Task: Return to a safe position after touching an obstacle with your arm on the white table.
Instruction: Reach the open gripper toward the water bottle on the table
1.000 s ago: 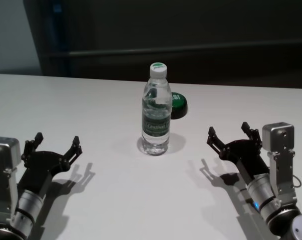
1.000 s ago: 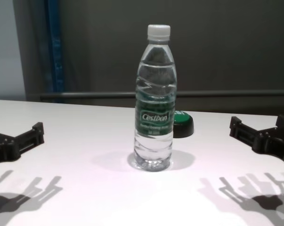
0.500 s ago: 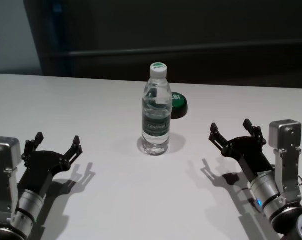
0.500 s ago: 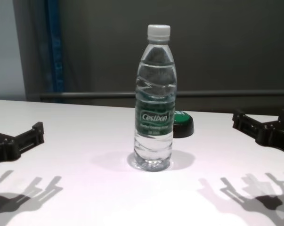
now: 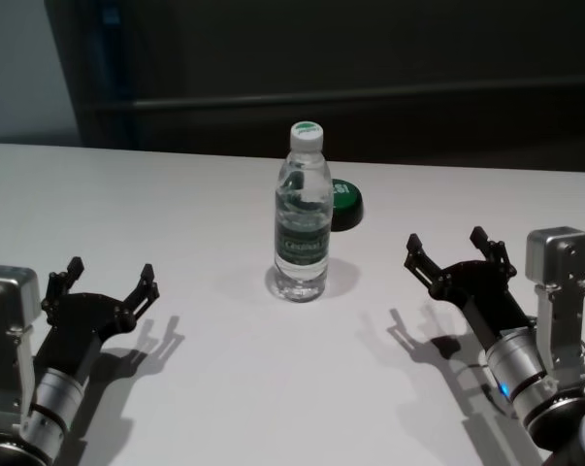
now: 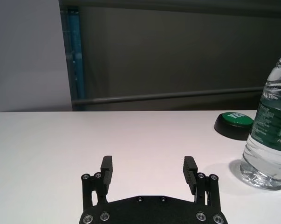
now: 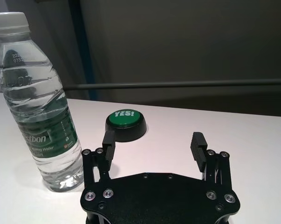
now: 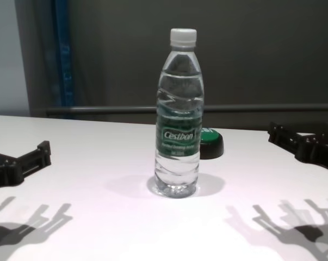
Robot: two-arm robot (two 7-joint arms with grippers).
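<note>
Bottle (image 5: 303, 225) first: the clear water bottle with the white cap stands upright near the middle of the white table (image 5: 205, 388), well apart from both arms. Just behind it, on the robot's right, sits a low black puck with a green top (image 5: 345, 204). Both wrist views show the word "YES!" on that green top, while the chest view half hides the puck behind the bottle. The left gripper (image 5: 106, 280) hovers low over the near left of the table, fingers spread, holding nothing. The right gripper (image 5: 455, 254) hangs over the near right, fingers likewise spread and empty.
</note>
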